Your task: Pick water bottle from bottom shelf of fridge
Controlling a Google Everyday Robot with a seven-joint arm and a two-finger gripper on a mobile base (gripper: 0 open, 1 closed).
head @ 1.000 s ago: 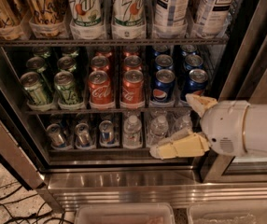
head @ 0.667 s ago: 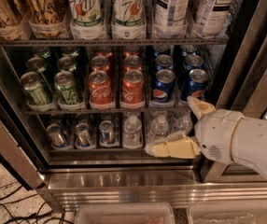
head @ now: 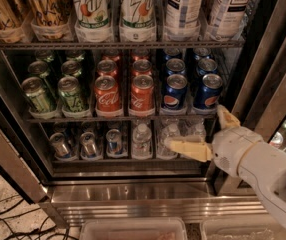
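Since a second ago the gripper [head: 195,126] has come down a little. Its lower finger [head: 188,148] now reaches leftward at the height of the bottles' bodies. The white arm [head: 263,169] behind it slopes down more steeply to the right. Its upper finger [head: 228,118] points up near the right side of the fridge [head: 148,200]. Both fingers stand spread wide apart and grip nothing.

Right above the tip of the lower finger stands the water bottle [head: 171,132], upright on that shelf. The finger crosses in front of its middle, and whether it touches I cannot tell. Between the two fingers stands a second bottle [head: 198,129], and just left of the lower fingertip a third bottle [head: 141,140]. Further left of that fingertip, on the same shelf, are three silver cans [head: 88,144].

Above the fingers, on the next rack, stand blue cola cans [head: 175,91], with red cola cans [head: 108,94] and green cans [head: 72,93] to their left. Below the fingers runs the fridge's steel base, and on the floor far to the left lie black cables [head: 3,218].
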